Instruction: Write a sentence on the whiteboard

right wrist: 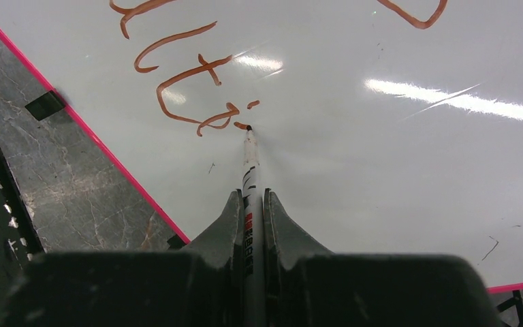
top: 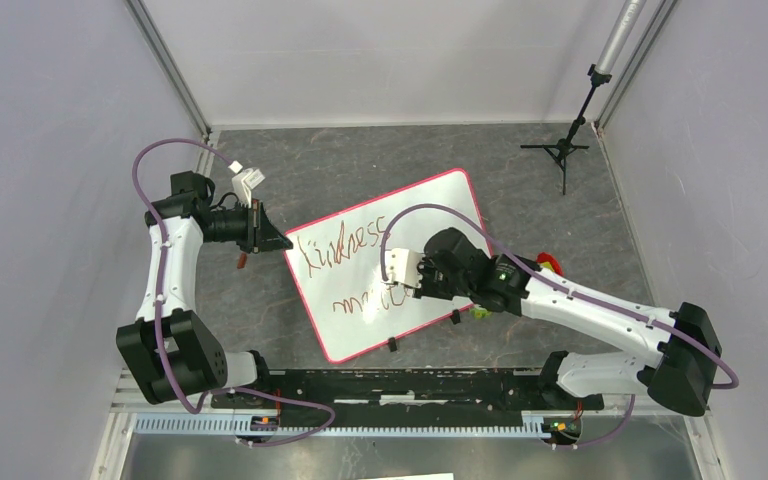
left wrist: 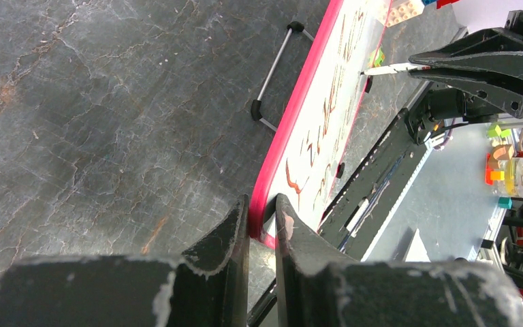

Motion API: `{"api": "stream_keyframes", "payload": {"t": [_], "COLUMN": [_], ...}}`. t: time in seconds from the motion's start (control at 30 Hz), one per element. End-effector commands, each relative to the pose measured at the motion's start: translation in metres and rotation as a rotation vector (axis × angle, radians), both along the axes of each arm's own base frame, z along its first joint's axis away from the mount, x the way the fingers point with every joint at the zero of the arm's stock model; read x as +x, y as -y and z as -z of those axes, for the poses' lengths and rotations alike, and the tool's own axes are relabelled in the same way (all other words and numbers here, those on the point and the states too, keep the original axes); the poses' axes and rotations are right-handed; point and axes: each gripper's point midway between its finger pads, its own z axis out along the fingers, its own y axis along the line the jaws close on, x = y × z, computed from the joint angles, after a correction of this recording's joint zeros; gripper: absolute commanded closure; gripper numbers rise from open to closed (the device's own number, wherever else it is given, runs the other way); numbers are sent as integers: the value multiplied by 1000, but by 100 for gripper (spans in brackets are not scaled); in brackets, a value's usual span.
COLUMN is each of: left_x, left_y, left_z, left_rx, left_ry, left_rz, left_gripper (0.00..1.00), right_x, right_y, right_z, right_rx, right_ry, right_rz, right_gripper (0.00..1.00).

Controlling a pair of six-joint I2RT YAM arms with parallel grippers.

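Grey table (top: 360, 170) is seen around the whiteboard (top: 430, 215), whose pink edge is pinched by the left gripper (left wrist: 262, 218). A marker (right wrist: 248, 153), its tip touching the sentence (top: 345, 250), is clamped by the right gripper (right wrist: 250, 204).

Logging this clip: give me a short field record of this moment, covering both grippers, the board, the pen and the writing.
left gripper: shut on the whiteboard, at its pink edge
right gripper: shut on the marker
marker tip: touching the board at the end of the second line
sentence: two reddish-brown lines, the first roughly "kindness", the second short
board pose: raised off the grey table, skewed
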Motion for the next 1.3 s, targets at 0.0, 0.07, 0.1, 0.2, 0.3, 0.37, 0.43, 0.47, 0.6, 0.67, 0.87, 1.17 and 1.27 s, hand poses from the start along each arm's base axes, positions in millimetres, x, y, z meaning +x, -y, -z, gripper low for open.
{"api": "stream_keyframes", "payload": {"t": [0.0, 0.07, 0.1, 0.2, 0.3, 0.37, 0.43, 0.47, 0.6, 0.67, 0.87, 1.17, 1.27], "left_x": [-7, -7, -7, -7, -7, -7, -7, -6, -5, -6, -6, -6, -6], "left_y": [6, 6, 6, 6, 7, 7, 7, 6, 6, 6, 6, 6, 7], "left_z": [6, 6, 6, 6, 6, 7, 7, 7, 9, 9, 7, 6, 7], "left_rx": [21, 21, 21, 21, 20, 21, 20, 21, 28, 31, 36, 34, 34], "left_ry": [-40, -38, -39, -37, -40, -43, -42, -41, -37, -37, -33, -32, -35], "left_rz": [25, 26, 26, 26, 29, 29, 29, 26, 19, 19, 16, 17, 18], "left_gripper": [85, 85, 85, 85, 85, 85, 85, 85, 85, 85, 85, 85, 85], "right_x": [3, -1, -3, -7, -15, -21, -28, -32, -45, -47, -41, -12, -5], "right_y": [6, 7, 7, 9, 9, 8, 6, 5, -4, -10, -26, -7, -4], "right_z": [6, 11, 12, 16, 21, 26, 31, 34, 41, 41, 7, -16, -16], "right_rx": [-17, -25, -26, -35, -41, -52, -62, -67, -77, -69, 16, 56, 51], "right_ry": [-4, -22, -29, -46, -69, -85, -102, -109, -131, -143, -107, -10, 7], "right_rz": [9, -4, -11, -22, -48, -66, -91, -103, -157, -173, -173, -46, -16], "right_gripper": [100, 100, 100, 100, 100, 100, 100, 100, 100, 100, 100, 100, 100]}}
